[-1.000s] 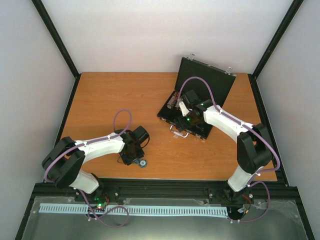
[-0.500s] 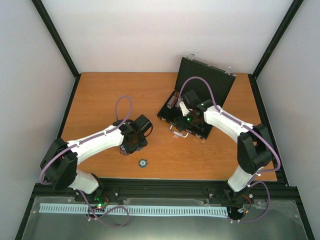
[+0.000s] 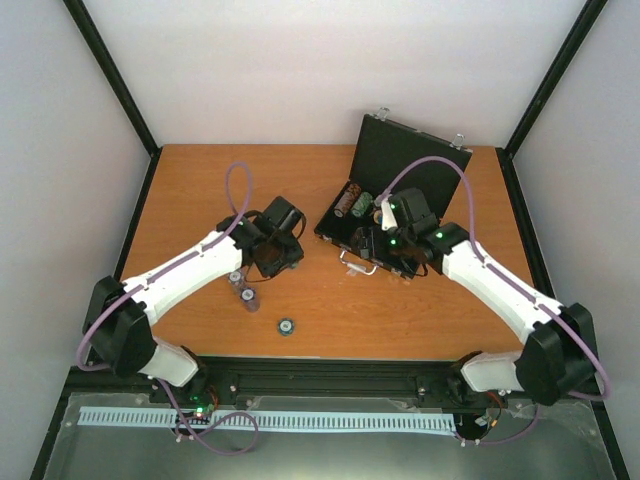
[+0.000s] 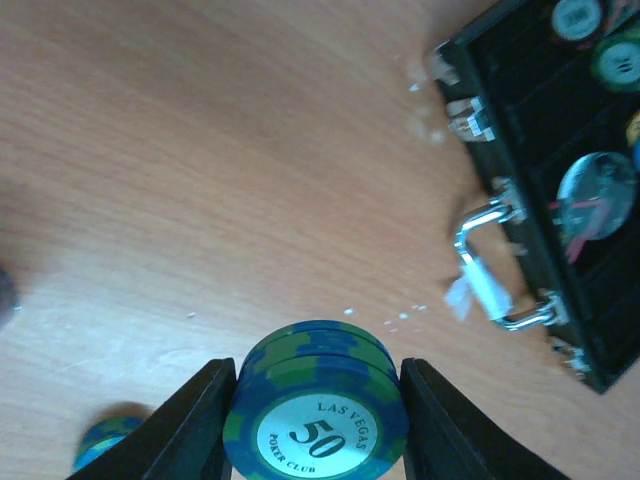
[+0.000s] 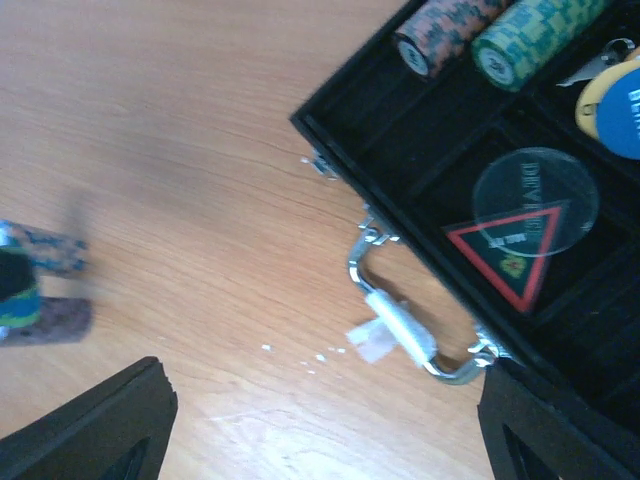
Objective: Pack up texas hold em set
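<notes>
L gripper (image 4: 318, 430) has left the desk's (image 3: 200, 190) near edge and swung twd the case (image 3: 415, 165), which lies open at the rear-right corner. Its jaws are clamped on a blue chip stack (image 4: 312, 370), now mid-desk. R gripper (image 5: 320, 420) has backed off over the handle (image 5: 400, 325) — jaws wide, nothing held. So one stack is en route; small stacks (image 3: 243, 292) + a lone chip (image 3: 286, 326) are still unpacked by the near edge.

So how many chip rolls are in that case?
2: a pinkish-orange chip roll and a green chip roll, side by side at one end of the black hinged case; more may be hidden.
</notes>
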{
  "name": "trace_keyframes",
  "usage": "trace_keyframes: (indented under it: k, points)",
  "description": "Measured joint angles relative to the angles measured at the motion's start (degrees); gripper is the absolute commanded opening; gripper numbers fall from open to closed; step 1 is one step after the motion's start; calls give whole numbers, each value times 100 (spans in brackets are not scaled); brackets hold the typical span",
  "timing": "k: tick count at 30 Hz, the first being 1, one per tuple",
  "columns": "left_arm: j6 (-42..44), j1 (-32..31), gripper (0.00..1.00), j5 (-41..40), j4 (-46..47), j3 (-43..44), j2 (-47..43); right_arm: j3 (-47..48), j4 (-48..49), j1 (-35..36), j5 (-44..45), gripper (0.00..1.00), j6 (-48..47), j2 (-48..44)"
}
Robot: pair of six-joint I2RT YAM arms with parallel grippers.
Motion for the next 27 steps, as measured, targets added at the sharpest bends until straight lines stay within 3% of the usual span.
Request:
trace_keyframes:
  k: [5,16,27]
  points:
    - [15,208,1,319,118,529,310,-601,706,2,-468,80,627,-459]
    - [2,275,1,931,396,1558,815,-1342,1886,105,-874,82,1322,-1460]
    - [-138,280,1,1292,422,1886,966,-1416,2828,564,-673,81,1711,-1241]
